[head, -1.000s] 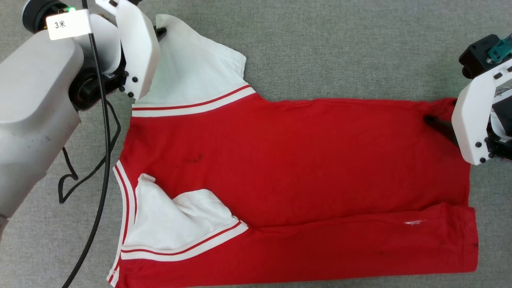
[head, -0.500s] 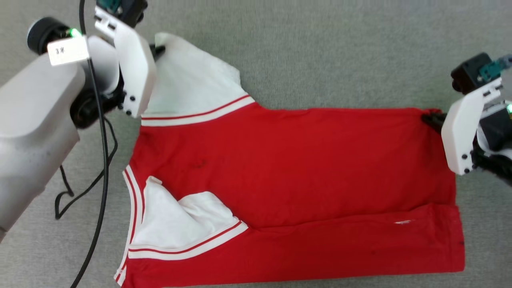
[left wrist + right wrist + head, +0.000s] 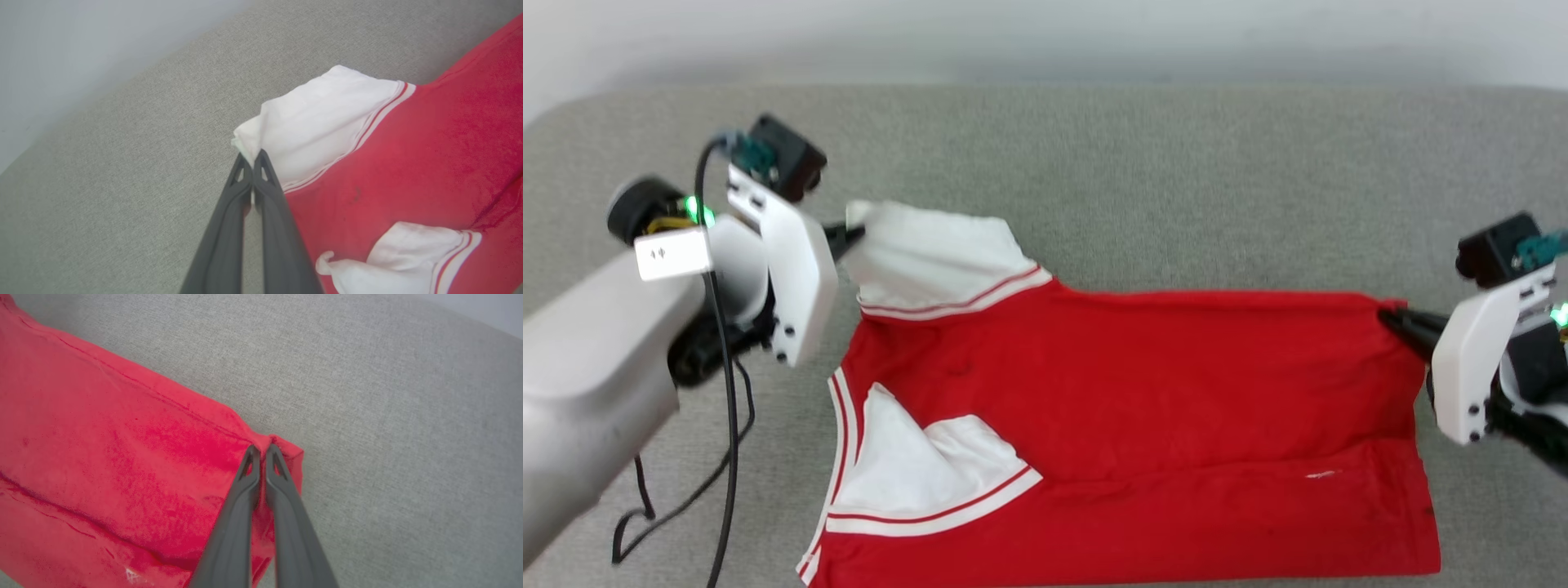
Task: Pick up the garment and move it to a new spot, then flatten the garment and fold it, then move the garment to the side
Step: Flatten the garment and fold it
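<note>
Head view: the whole frame has shifted since a second ago, as the camera has tilted, and the cloth has moved too. The garment (image 3: 1143, 392) lies spread on the grey pad (image 3: 1176, 163), its far edge held between left gripper (image 3: 849, 235) and right gripper (image 3: 1392, 318), and looks raised, likely the start of the fold. Left wrist view: jaws pressed together on the white sleeve (image 3: 322, 118) tip. Right wrist view: jaws pinch the red hem corner (image 3: 288, 457).
</note>
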`<state>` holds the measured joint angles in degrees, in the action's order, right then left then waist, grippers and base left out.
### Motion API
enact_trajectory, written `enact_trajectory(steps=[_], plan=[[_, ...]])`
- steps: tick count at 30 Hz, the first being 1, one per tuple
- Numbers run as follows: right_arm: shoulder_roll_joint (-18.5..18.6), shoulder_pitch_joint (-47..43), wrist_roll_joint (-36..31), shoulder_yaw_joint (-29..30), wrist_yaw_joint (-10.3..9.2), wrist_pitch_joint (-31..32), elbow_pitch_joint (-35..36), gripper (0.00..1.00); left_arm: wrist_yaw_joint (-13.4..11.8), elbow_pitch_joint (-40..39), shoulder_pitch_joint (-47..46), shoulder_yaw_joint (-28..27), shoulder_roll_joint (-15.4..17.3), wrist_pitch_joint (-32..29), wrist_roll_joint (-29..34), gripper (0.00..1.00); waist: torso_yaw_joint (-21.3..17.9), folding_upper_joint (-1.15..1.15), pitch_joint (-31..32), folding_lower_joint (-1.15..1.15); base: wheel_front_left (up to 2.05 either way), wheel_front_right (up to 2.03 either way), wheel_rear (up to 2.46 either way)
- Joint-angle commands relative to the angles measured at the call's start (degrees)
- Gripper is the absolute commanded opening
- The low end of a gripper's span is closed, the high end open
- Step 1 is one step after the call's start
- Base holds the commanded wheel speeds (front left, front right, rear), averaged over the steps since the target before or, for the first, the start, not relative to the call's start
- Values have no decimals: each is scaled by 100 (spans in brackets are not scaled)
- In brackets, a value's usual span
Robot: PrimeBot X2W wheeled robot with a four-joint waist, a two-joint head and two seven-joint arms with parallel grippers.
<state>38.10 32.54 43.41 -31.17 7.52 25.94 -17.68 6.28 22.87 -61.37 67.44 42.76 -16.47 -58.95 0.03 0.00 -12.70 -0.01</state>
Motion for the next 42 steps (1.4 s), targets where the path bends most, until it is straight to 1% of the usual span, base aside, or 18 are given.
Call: enact_trajectory(steps=[1,7,10,16,19,23,25,28,34,39,40,41,42], plan=[[23,-102,21,13,-7,-35,27,0,-32,-29,106,18,23,22,-23,0,43,0,161,1,0,0,0],[59,-814,93,187,-7,-126,284,0,-293,-628,791,129,385,162,-162,0,69,0,558,1,0,0,0],[63,-1172,106,283,-7,-128,424,0,-475,-986,1179,179,649,262,-228,0,49,0,691,1,0,0,0],[84,-1796,128,527,-7,-110,719,0,-870,-1659,1907,263,1093,400,-392,0,39,0,773,1,0,0,0],[103,-2083,89,645,-7,-98,839,0,-1060,-1914,2267,300,1199,510,-530,0,36,0,782,1,0,0,0],[54,-2419,105,812,-7,-72,995,0,-1237,-2052,2670,345,1224,678,-655,0,32,0,756,1,0,0,0],[-9,-2658,102,948,-7,-12,1024,0,-1314,-2043,2948,379,1164,769,-699,0,31,0,684,1,0,0,0],[-74,-2763,57,988,-7,48,930,0,-1317,-1921,3073,405,1077,810,-713,0,37,0,599,1,0,0,0],[-213,-2782,-126,879,-7,35,613,0,-1189,-1544,3195,420,816,862,-828,0,56,0,421,1,0,0,0],[-407,-2645,-150,838,-8,-256,352,0,-1110,-1179,3308,404,570,1022,-898,0,53,0,397,1,0,0,0],[-426,-2633,-148,851,-8,-327,328,10,-1125,-1117,3330,381,539,1094,-912,0,54,0,427,1,0,0,0],[-418,-2628,-185,858,-8,-407,336,47,-1145,-1054,3351,365,515,1168,-913,44,53,0,466,1,0,0,0],[-415,-2634,-193,888,-8,-499,362,95,-1169,-1020,3370,346,509,1245,-905,100,50,0,505,1,0,0,0]])
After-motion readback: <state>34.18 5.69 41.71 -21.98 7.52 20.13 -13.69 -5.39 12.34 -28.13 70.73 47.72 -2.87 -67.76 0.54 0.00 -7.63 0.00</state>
